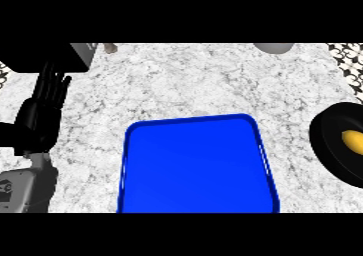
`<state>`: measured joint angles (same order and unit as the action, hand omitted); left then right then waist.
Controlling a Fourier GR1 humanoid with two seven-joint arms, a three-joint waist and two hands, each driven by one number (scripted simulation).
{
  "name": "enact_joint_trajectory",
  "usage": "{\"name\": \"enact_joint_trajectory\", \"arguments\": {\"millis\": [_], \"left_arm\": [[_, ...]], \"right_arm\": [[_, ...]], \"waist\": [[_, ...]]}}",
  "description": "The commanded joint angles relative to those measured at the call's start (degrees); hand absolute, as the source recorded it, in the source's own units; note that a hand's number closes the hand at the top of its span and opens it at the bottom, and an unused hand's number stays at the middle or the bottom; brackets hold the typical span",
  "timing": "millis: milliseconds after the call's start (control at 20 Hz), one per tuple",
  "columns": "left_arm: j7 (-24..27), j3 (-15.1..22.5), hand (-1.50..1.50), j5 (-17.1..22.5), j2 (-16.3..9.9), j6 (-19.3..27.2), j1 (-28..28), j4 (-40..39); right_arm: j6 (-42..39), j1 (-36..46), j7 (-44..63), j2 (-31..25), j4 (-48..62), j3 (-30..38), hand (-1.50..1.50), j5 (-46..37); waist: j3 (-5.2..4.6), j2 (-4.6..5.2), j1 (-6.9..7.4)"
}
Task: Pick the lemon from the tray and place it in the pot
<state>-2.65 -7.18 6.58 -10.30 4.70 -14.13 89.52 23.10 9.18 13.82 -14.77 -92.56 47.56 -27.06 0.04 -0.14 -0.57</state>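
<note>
1. While the left hand (47,97) rests at the left edge with fingers straight and upward, the right hand is out of view.
2. The lemon (354,141) lies inside the black pot (333,150).
3. The blue tray (196,165) sits mid-table (184,80).

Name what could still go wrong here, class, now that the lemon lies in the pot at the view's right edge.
1. The pot is cut off by the view's right edge, so the lemon can only partly be checked.
2. The right hand shows nowhere; if it is near the pot, it could knock it unseen.
3. The left hand rests open near a dark box and might bump it if moved.
</note>
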Motion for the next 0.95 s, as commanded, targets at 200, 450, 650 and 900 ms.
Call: {"name": "enact_joint_trajectory", "arguments": {"millis": [200,450,650,900], "left_arm": [[0.60,-0.90,0.00,0.75,0.37,-0.37,-1.12,-1.09],[-0.39,-1.44,0.00,0.67,-0.32,-0.88,0.10,-1.18],[-1.28,-1.35,0.00,1.20,-0.84,-1.92,1.71,2.76],[-1.64,-2.21,0.00,0.38,-1.78,-1.21,-4.28,-2.91]], "right_arm": [[-4.21,-12.41,-6.62,1.46,-7.95,8.90,-1.50,15.51],[-7.22,-18.32,-14.07,2.45,-6.05,14.13,-1.50,22.88],[-9.16,-20.78,-19.15,2.42,-2.76,17.28,-1.50,26.97],[-16.47,-25.98,-26.91,1.61,4.50,22.60,-1.50,33.89]], "waist": [[-0.03,0.04,-0.09],[-0.03,0.06,0.07],[-0.02,0.05,0.30],[0.02,0.07,-0.23]]}}
